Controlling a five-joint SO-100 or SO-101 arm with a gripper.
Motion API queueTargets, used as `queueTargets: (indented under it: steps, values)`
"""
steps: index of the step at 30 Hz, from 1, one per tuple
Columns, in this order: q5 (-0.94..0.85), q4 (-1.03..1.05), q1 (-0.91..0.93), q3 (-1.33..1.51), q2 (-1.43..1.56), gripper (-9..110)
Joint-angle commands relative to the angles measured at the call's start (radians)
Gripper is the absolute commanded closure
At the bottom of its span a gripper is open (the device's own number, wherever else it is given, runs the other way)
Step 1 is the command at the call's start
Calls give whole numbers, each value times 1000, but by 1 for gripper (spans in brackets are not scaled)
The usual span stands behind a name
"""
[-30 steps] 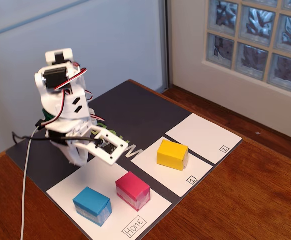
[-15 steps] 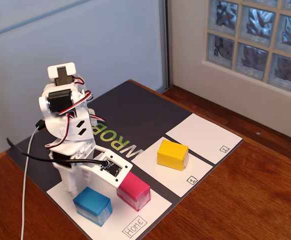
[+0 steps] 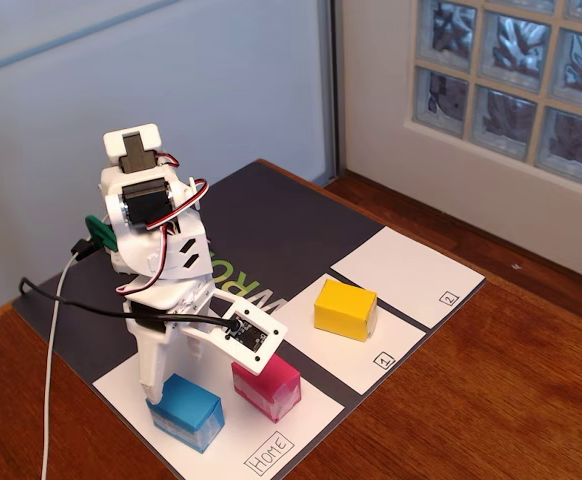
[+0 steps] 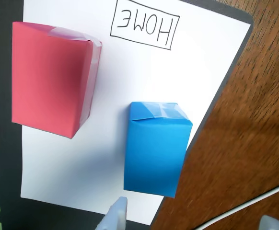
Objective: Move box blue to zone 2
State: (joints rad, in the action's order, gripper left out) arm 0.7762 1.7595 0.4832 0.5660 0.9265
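The blue box (image 3: 184, 410) stands on the white Home panel (image 3: 241, 440), at the front left of the fixed view. From the wrist camera the same blue box (image 4: 156, 148) lies just ahead of my fingers. My gripper (image 3: 166, 385) hangs low right behind the box and is open. In the wrist view only the two tips of the gripper (image 4: 194, 220) show at the bottom edge, far apart, with nothing between them. Zone 2 (image 3: 406, 275) is the white panel at the far right, with nothing on it.
A pink block (image 3: 266, 385) sits close beside the blue box on the Home panel, also seen as the pink block (image 4: 51, 79) in the wrist view. A yellow block (image 3: 345, 308) stands on panel 1. A white cable (image 3: 51, 380) trails off the mat's left side.
The arm has leaned forward and down over the last second. The gripper has dropped from above the mat to just behind the blue box. The blocks have not moved.
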Motion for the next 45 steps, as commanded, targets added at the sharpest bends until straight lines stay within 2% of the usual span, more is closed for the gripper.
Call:
queueTargets:
  steps: [1, 4, 8, 29, 38, 41, 45]
  values:
    - [8, 46, -15, 104, 89, 68]
    - [3, -123, -14, 414, 259, 65]
    - [-21, -166, -5, 528, 308, 66]
    - [-117, -337, 46, 506, 307, 69]
    - [-44, -357, 51, 534, 273, 61]
    - [-17, -408, 43, 627, 301, 54]
    - [0, -443, 29, 701, 321, 51]
